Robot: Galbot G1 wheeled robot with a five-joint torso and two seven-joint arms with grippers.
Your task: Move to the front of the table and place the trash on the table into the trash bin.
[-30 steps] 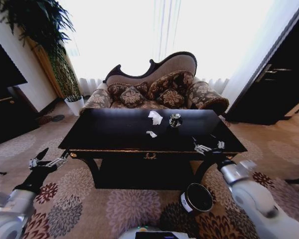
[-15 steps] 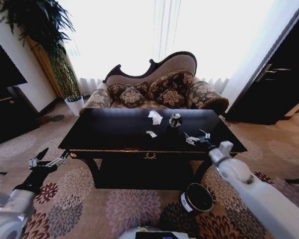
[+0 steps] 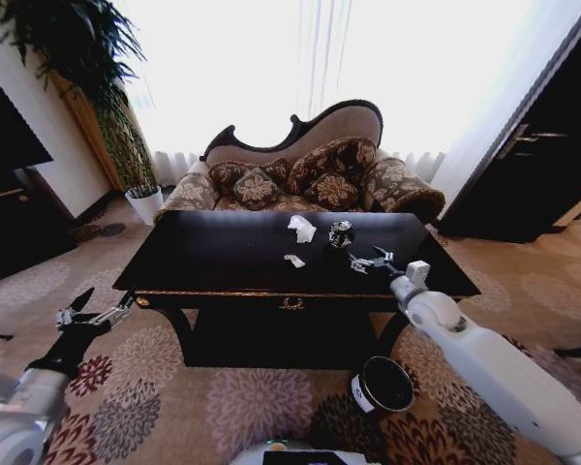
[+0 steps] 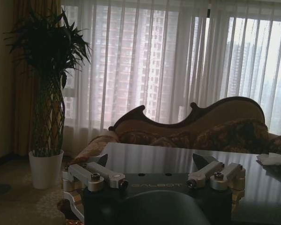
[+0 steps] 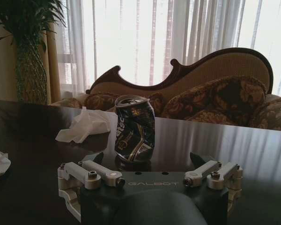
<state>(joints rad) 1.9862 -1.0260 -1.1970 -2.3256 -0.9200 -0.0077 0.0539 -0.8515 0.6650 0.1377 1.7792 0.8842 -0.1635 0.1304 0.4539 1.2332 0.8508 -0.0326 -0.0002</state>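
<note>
Over the table, right end effector has neared the can.

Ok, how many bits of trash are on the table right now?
3: a crumpled paper wad mid-table toward the sofa, a dented can beside it, and a small paper scrap nearer the front edge.

On the glossy black table, a dented dark can stands upright beside a crumpled white wad, a small scrap nearer the front, the black bin on the carpet below.

Blk table, white paper wad, dark can.
</note>
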